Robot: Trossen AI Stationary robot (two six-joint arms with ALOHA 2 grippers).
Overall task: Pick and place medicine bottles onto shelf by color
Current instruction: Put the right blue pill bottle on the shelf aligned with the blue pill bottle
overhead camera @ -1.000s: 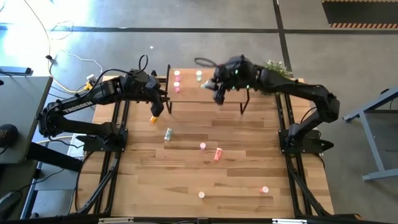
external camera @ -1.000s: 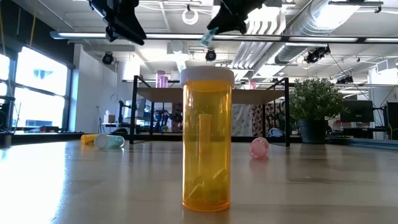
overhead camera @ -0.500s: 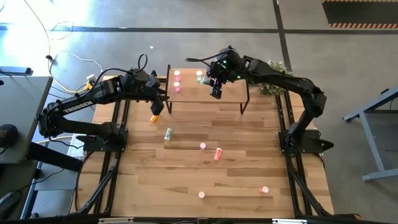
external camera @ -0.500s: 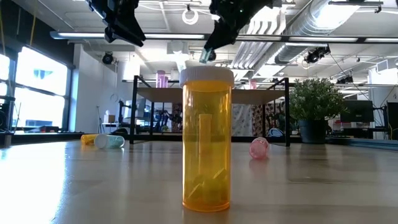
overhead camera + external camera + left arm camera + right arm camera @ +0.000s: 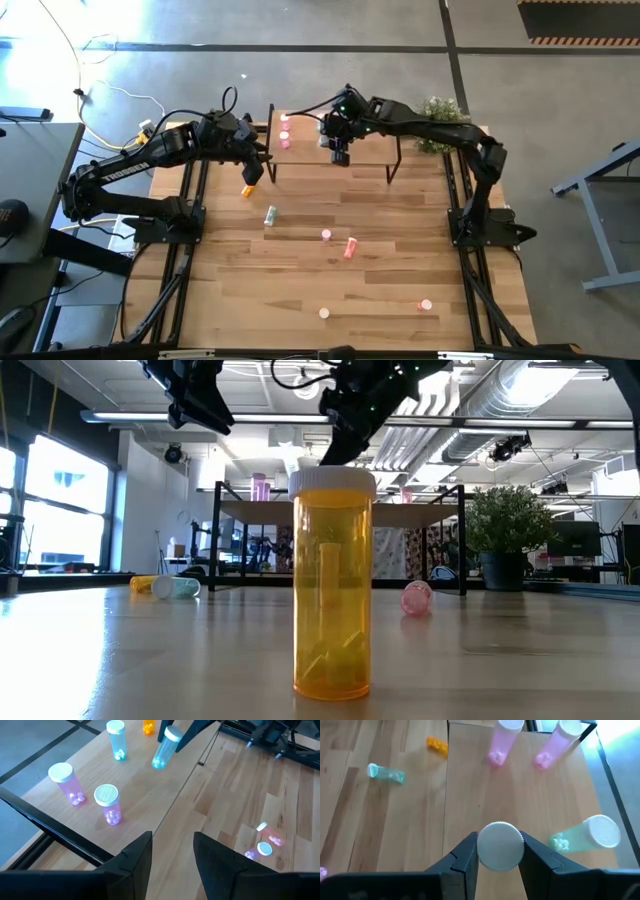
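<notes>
Hanging tilted above the shelf (image 5: 330, 148) is a pale green bottle (image 5: 165, 748), its white cap (image 5: 500, 846) clamped between the fingers of the right gripper (image 5: 339, 152). On the shelf board two pink bottles (image 5: 106, 803) are standing upright near one end, and another pale green bottle (image 5: 586, 836) is standing just beside the gripped one. The left gripper (image 5: 254, 172) is hovering off the shelf's left end with jaws slightly parted and holding nothing. On the tabletop (image 5: 380, 280) an orange bottle (image 5: 246, 190) and a green bottle (image 5: 270, 215) are lying near that gripper; pink ones (image 5: 350, 247) are sitting farther out. An orange bottle (image 5: 333, 585) is standing upright close to the low camera.
</notes>
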